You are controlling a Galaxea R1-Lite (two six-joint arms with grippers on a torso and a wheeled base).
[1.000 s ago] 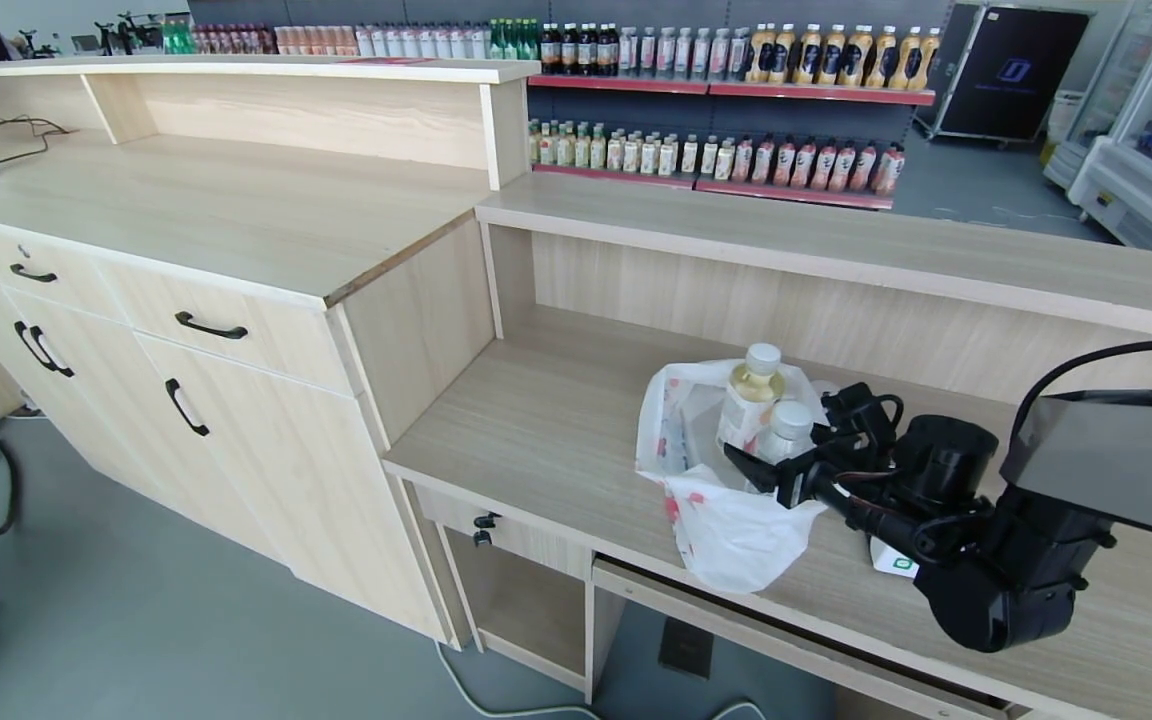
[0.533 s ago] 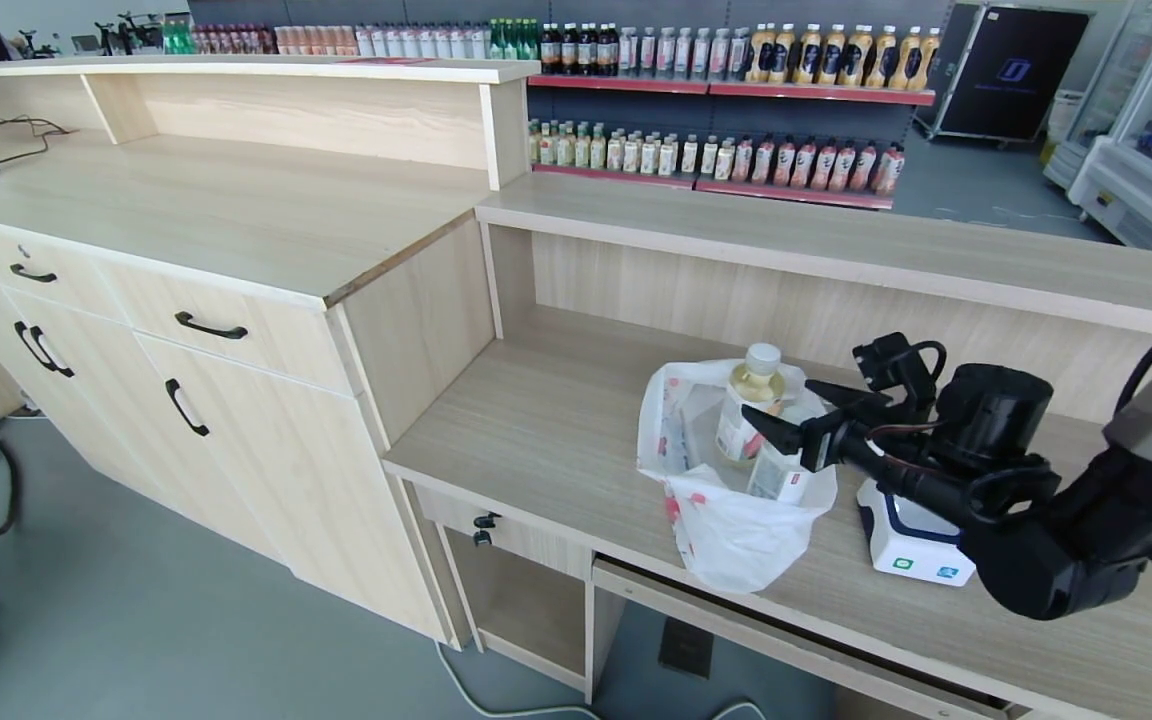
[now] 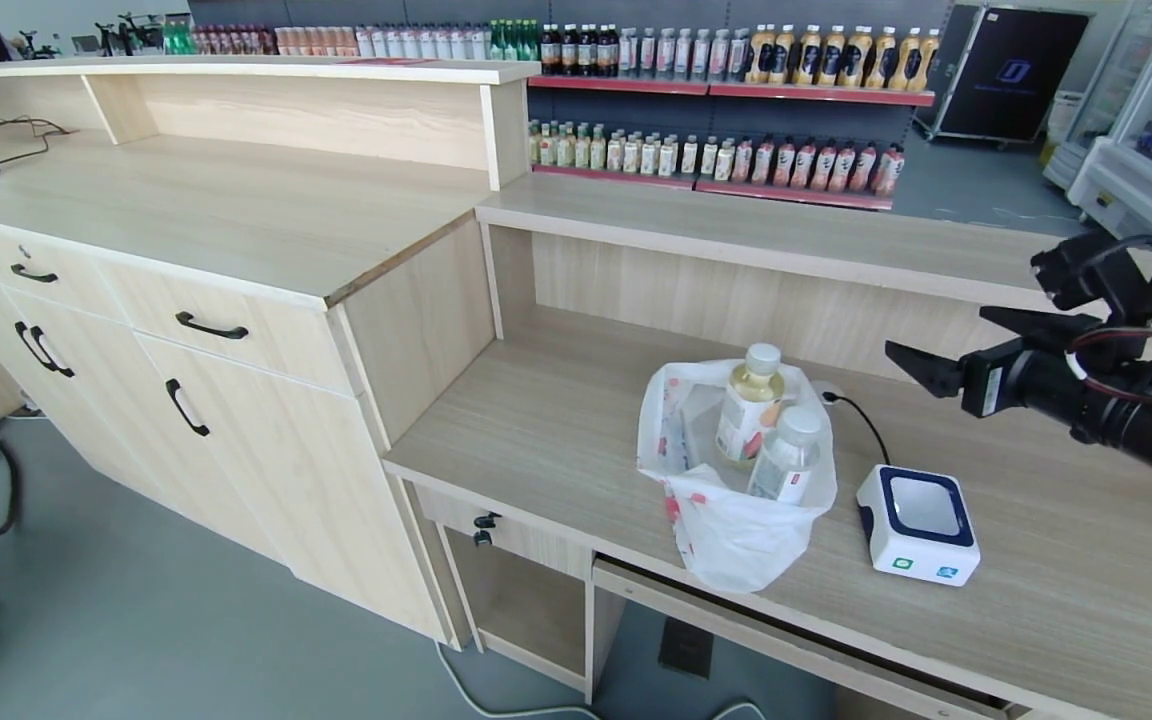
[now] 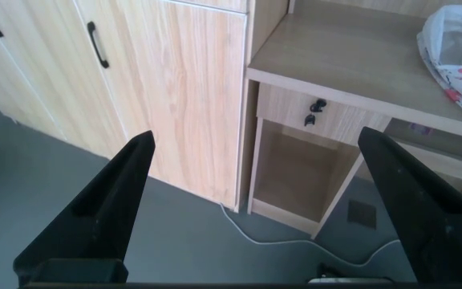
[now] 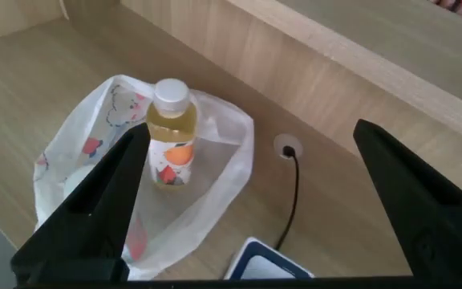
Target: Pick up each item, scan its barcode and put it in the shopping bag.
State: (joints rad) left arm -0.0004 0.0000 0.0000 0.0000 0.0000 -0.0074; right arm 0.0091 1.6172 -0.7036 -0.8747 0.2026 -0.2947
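A crinkly white plastic shopping bag (image 3: pixel 726 525) is sitting on the pale wood-grain tabletop (image 3: pixel 556 420), with two round white-capped bottles (image 3: pixel 786 455) standing inside. A boxy white scanner (image 3: pixel 918 525) is lying just beside it. The right pincer (image 3: pixel 939 337) is hanging well apart from the bag, up and to its right. Its black wedge fingers are spread wide and holding nothing. The left pincer (image 4: pixel 255 136) is gaping wide too, over grey floor (image 4: pixel 199 233). The right wrist view is looking down into the bag's mouth at the taller bottle (image 5: pixel 171 132).
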